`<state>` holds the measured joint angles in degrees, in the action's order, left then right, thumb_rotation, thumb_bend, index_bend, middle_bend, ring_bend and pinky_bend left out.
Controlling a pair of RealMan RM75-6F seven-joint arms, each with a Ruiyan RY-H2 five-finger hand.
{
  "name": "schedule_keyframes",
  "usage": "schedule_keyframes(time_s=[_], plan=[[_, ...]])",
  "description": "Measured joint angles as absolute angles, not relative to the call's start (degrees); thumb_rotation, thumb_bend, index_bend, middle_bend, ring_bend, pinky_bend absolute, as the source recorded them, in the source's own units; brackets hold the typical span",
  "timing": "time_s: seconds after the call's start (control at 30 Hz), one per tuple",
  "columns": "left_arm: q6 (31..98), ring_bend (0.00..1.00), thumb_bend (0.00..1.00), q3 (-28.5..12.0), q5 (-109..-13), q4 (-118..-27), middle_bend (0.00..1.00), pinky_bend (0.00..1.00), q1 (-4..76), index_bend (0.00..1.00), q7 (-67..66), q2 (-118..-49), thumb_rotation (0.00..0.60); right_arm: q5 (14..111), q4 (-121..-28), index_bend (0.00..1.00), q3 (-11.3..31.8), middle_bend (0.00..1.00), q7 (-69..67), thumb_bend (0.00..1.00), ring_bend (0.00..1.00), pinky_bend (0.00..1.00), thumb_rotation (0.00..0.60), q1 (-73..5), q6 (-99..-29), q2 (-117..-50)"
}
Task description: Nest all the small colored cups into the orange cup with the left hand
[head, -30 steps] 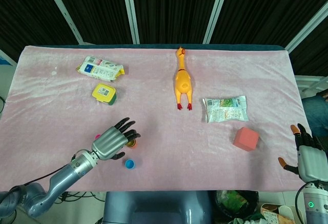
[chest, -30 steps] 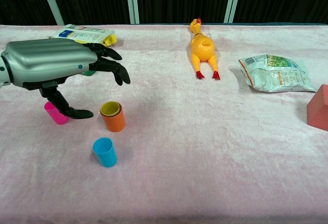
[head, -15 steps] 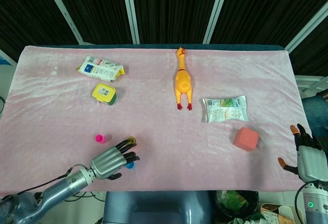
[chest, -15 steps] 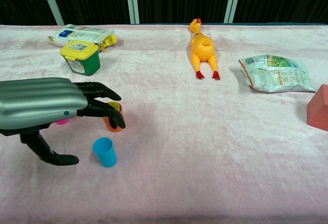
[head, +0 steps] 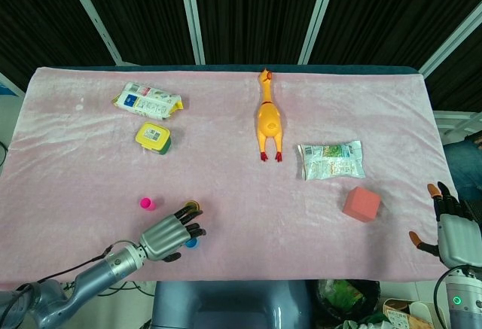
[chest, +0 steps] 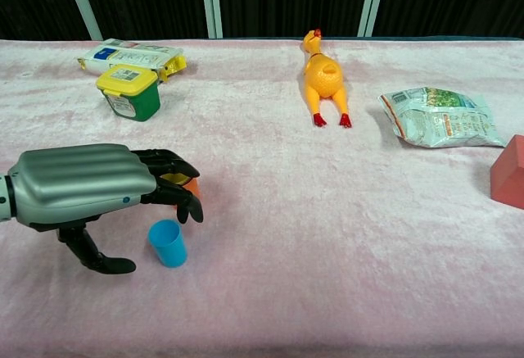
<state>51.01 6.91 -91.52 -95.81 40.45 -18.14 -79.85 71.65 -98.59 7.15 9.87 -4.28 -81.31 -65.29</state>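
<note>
The orange cup (head: 193,207) stands upright near the table's front left with a yellow cup nested in it; in the chest view only a sliver of the orange cup (chest: 191,184) shows behind my left fingers. A blue cup (chest: 168,243) stands upright just in front of it. The pink cup (head: 147,203) stands to the left and is hidden in the chest view. My left hand (chest: 82,186) hovers open beside and above the blue cup, fingers (chest: 176,192) over it and thumb to its left, holding nothing. My right hand (head: 452,231) is open off the table's right front corner.
A rubber chicken (head: 267,122) lies at the back centre, with a snack bag (head: 330,159) and a red block (head: 361,204) to the right. A green tub with a yellow lid (head: 154,137) and a flat packet (head: 147,99) sit at the back left.
My left hand drew back from over the orange and pink cups toward the front edge and sank beside the blue cup. The pink cup came into the head view. The right hand stayed still.
</note>
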Motion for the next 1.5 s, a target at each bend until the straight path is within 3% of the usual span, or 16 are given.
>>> schedule_keyframes(time_s=[0.23,1.0,1.5], plan=[[51.25,0.03,0.29,6.28,-91.63,-94.60,0.40,0.00,40.43,0.35,-17.69,-80.68,0.600,71.55,-98.66,0.00,7.12,0.02,9.87,0.13,0.11,0.16,0.600,-4.32,-81.17,-65.25],[51.88,0.11,0.40,5.49,-93.06,-90.54,0.51,0.00,40.70,0.49,-16.62,-84.05,0.600,71.08,-98.98,0.00,7.04,0.02,10.07,0.14,0.11,0.16,0.600,-4.41,-80.71,-64.94],[58.23,0.11,0.40,3.81,-96.38,-94.14,0.52,0.00,40.16,0.49,-14.51,-80.50,0.600,70.99,-99.02,0.00,6.99,0.02,10.58,0.14,0.11,0.16,0.600,-4.44,-80.80,-65.05]])
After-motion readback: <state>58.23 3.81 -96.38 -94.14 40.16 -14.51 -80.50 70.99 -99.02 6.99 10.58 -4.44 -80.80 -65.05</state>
